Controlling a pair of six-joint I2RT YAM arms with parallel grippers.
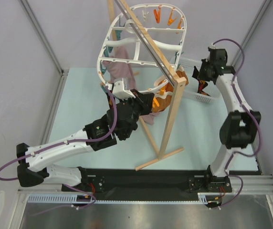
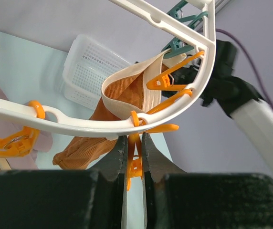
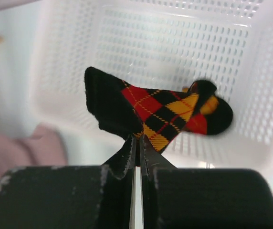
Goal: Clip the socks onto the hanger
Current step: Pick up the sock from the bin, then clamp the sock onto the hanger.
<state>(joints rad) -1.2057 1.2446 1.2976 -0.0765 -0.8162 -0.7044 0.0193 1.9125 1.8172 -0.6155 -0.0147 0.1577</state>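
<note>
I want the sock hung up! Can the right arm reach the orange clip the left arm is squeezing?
Probably yes. The right pincer, holding the sock, sits just beyond the hanger rim, near that clip. The wooden stand may force a detour.

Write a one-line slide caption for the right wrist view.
Right claw shut on a diamond-check sock, with the white mesh basket behind it.

Right gripper (image 3: 137,143) pinches the checked sock (image 3: 155,113) at frame centre, above the white basket (image 3: 251,62).
</note>
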